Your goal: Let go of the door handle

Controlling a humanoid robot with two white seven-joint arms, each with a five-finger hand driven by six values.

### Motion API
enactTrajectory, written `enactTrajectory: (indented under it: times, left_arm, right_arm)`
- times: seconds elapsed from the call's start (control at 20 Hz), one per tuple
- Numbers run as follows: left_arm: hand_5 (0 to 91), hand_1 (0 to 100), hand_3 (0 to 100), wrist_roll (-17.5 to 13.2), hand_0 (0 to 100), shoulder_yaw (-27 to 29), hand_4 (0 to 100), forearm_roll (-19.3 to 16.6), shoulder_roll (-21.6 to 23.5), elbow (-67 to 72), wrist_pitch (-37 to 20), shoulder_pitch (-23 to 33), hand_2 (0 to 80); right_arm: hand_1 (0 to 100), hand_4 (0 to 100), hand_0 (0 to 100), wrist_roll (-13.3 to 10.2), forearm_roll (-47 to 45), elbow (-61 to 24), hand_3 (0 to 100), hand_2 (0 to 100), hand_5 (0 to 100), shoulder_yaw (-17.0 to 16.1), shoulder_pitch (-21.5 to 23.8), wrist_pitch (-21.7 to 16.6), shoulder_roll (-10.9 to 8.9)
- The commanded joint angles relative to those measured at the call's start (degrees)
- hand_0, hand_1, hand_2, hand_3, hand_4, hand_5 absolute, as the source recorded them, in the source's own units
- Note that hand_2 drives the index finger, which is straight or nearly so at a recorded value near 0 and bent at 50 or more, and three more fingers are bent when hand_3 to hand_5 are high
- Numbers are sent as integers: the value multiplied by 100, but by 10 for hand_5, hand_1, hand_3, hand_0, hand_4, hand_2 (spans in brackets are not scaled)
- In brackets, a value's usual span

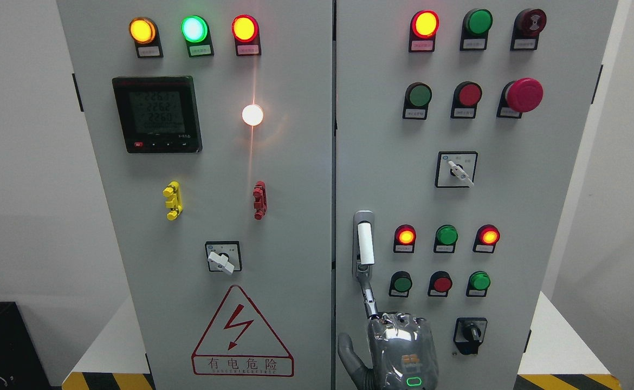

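On the left edge of the cabinet's right door [544, 216], low and close to the seam between the two doors, the door handle [365, 244] stands with its long axis upright: a white grip over a grey metal plate. From the right hand [398, 346], which comes in at the bottom edge just right of the middle, the handle lies at about eleven o'clock. One straight finger [369, 300] reaches up that way, and its tip meets the handle's lower end. The hand is not clasped round the grip. The thumb [348, 349] is splayed out toward nine o'clock and the back of the hand faces the camera; the remaining fingers cannot be made out behind the knuckles. I judge the release nearly complete, with only that fingertip contact left to break by drawing back toward five o'clock, along the finger's own line. At three o'clock of the handle sit three small lamps [446, 237], and below them a row of push buttons [442, 283] close to the knuckles at one o'clock. A black rotary switch [470, 335] is just beside the hand at three o'clock and could be brushed by a sideways retreat. The left hand does not show.
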Motion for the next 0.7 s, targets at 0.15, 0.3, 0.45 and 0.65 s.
enactTrajectory:
  times: [0.15,0.3,0.45,0.65]
  left_arm:
    - [0,556,0,-5,120,0,0,0,0,4,-5,0,0]
    - [0,556,0,-5,120,0,0,0,0,4,-5,0,0]
    - [0,556,0,-5,120,0,0,0,0,4,-5,0,0]
    - [0,556,0,-5,120,0,0,0,0,-5,-5,0,0]
  right_arm:
    - [351,1000,500,-11,9,-28,1000,16,1000,-2,-3,8,-1]
    - [351,1000,500,-11,17,-37,1000,16,1000,-2,-20,8,-10]
    - [351,1000,500,-11,17,-55,1000,16,1000,-2,-20,8,-10]
    - [351,1000,501,-11,44,-90,1000,16,1000,-2,-38,8,-10]
